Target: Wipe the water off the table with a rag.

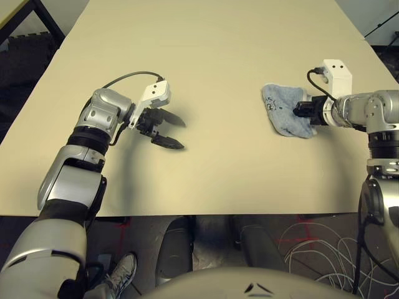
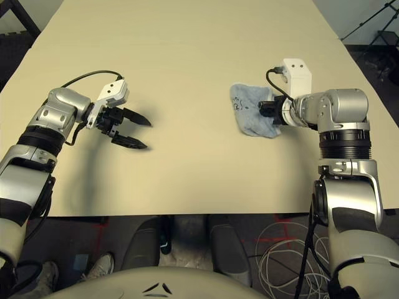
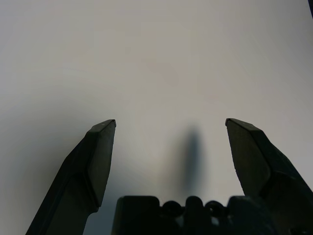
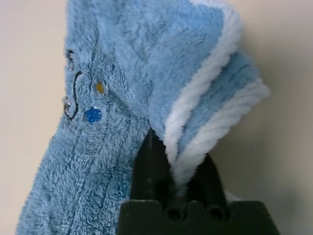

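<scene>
Gripping rag (image 4: 107, 147) in right gripper (image 4: 173, 147)

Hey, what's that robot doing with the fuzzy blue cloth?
The robot has the blue rag pinched near its white edge in its right gripper, on the right side of the big pale table. Its left gripper hovers open over the table, holding nothing. The job is to wipe water off the table with that rag, but I can't make out any water in these pictures.
</scene>
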Controlling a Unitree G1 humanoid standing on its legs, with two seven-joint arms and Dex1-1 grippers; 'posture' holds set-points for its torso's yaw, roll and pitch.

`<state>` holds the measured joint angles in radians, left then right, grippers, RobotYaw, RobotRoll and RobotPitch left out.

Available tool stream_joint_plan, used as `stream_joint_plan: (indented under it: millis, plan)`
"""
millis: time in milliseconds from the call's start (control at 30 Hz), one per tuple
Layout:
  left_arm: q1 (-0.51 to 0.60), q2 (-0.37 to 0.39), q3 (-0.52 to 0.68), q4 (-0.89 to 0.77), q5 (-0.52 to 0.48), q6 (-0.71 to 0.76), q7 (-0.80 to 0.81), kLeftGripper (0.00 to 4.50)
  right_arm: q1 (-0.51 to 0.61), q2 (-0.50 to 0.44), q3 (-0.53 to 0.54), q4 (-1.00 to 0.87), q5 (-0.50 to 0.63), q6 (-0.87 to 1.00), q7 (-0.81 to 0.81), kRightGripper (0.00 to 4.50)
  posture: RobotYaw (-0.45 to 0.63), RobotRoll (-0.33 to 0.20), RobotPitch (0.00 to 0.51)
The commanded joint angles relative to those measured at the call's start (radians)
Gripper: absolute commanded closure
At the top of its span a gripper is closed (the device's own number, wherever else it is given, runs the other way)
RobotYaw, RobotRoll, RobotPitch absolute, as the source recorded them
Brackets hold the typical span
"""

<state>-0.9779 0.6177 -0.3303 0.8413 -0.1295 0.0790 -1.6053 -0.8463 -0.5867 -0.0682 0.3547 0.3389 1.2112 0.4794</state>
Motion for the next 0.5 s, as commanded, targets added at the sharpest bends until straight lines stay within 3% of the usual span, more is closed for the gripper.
stream_joint_plan:
  millis: [33,133,300,500]
  plan:
    - [0.007,-0.021,0.075,-0.010,-0.029,0.024,0.033,0.00,0.011,-0.048,0.061,-0.066,0.011,-0.115,0.143,2.83,-0.04,0.000,0.184]
    - [0.001,-0.052,0.167,-0.031,-0.073,0.064,0.117,0.00,0.013,-0.099,0.071,-0.083,-0.006,-0.251,0.238,1.69,-0.03,0.000,0.184]
    - [0.035,-0.098,0.290,-0.064,-0.106,0.051,0.288,0.00,-0.008,-0.134,-0.019,0.080,-0.061,-0.421,0.160,0.02,-0.01,0.000,0.185]
    - [0.053,-0.158,0.382,-0.012,-0.094,-0.046,0.529,0.00,-0.036,-0.131,-0.117,0.361,-0.134,-0.753,-0.009,0.02,-0.01,0.000,0.202]
